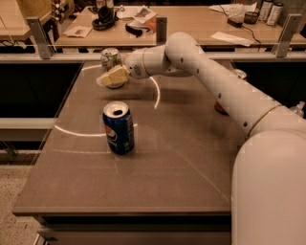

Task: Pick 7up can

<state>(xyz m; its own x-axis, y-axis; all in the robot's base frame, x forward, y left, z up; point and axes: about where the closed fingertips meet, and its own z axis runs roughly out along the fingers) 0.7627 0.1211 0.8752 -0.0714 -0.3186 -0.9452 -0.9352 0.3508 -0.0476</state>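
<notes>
I seem to be working in an office or lab: behind my brown table (181,172) runs a row of wooden desks (191,24) strewn with headphones (104,16), loose papers (229,38) and bottles (267,12). My hand (111,77) hangs over the table's far left part, nearest those desks.
</notes>
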